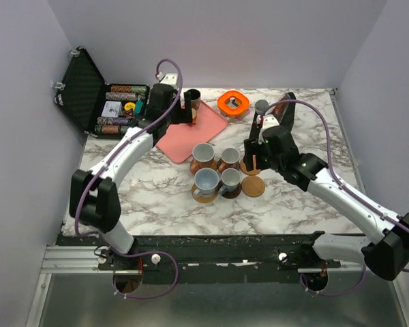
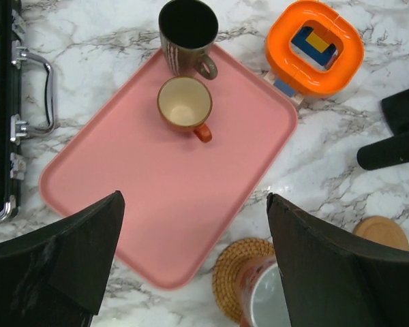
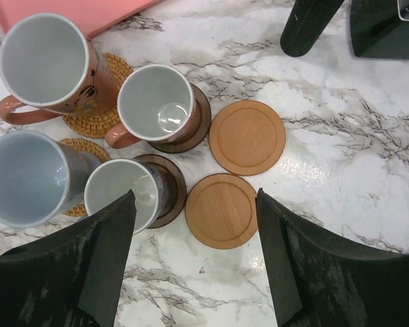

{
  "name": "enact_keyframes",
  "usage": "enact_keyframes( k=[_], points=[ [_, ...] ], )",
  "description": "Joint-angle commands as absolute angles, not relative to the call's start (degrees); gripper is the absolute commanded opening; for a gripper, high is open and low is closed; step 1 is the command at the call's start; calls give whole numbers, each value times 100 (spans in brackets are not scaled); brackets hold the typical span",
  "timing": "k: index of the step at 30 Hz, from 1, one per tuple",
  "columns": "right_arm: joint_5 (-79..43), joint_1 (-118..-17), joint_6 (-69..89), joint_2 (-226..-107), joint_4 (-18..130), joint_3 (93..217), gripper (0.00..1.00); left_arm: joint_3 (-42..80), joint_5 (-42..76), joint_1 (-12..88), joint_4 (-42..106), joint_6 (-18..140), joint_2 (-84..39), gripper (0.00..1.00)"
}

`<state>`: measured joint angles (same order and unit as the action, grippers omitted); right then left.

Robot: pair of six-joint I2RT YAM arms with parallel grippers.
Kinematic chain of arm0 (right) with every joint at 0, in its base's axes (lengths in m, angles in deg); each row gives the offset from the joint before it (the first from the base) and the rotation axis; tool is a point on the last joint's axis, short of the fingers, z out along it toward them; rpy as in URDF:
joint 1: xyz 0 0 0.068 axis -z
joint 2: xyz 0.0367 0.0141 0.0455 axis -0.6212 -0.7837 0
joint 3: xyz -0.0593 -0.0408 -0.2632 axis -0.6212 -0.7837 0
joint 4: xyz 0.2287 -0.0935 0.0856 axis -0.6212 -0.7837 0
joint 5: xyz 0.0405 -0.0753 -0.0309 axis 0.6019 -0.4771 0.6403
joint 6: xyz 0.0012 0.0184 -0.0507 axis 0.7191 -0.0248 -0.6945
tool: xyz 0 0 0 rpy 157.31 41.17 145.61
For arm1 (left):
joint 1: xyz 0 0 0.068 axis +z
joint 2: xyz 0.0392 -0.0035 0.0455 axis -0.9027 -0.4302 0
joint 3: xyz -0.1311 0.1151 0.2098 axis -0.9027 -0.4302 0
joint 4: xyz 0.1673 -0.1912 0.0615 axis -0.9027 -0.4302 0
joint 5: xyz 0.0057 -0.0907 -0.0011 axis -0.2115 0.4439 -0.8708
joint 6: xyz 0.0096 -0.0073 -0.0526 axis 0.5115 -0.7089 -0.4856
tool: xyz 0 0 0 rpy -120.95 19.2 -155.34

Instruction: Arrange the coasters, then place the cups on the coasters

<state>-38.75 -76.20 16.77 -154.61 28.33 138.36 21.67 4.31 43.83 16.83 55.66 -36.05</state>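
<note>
Four cups stand on coasters mid-table: a large pinkish-brown cup (image 3: 44, 61), a smaller pinkish one (image 3: 155, 102), a pale blue one (image 3: 24, 177) and a grey one (image 3: 119, 194). Two tan coasters (image 3: 247, 136) (image 3: 221, 210) lie bare beside them. My right gripper (image 3: 194, 197) hangs open above the nearer bare coaster, holding nothing. On the pink tray (image 2: 170, 184) stand a black cup (image 2: 187, 34) and a small copper-orange cup (image 2: 185, 104). Above the tray's near part my left gripper (image 2: 194, 197) is open and empty, short of both cups.
An orange ring-shaped object (image 2: 315, 46) sits right of the tray. A tall black cylinder with a grey top (image 1: 261, 107) stands behind the cup group. An open black case (image 1: 99, 95) with poker chips occupies the back left corner.
</note>
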Motion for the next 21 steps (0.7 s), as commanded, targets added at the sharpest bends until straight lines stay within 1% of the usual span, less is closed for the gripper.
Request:
enact_keyframes(
  k=[1, 5, 7, 9, 13, 16, 18, 21],
  points=[
    [-4041, -7602, 1766, -15124, 2857, 13682, 79, 3271, -3, 4211, 1583, 5389, -4651, 91],
    [-4076, -7593, 1775, -14825, 2839, 13568, 79, 4299, -170, 4044, 1337, 5494, -5723, 87],
    [-4068, -7584, 1775, -14685, 2839, 13524, 79, 4844, -231, 4009, 1144, 5555, -6197, 83],
    [-4015, -7584, 1784, -14553, 2874, 13454, 78, 5336, -415, 3947, 1038, 5704, -6611, 75],
    [-3988, -7584, 1801, -14376, 2892, 13286, 78, 6128, -732, 3850, 819, 6012, -7349, 69],
    [-3988, -7584, 1810, -14297, 2918, 13172, 78, 6542, -820, 3850, 721, 6083, -7737, 67],
    [-3980, -7576, 1801, -14280, 2918, 13102, 78, 6665, -838, 3850, 791, 6083, -7895, 63],
    [-3997, -7576, 1810, -14262, 2927, 13031, 78, 6832, -864, 3850, 818, 6030, -8106, 60]
  ],
)
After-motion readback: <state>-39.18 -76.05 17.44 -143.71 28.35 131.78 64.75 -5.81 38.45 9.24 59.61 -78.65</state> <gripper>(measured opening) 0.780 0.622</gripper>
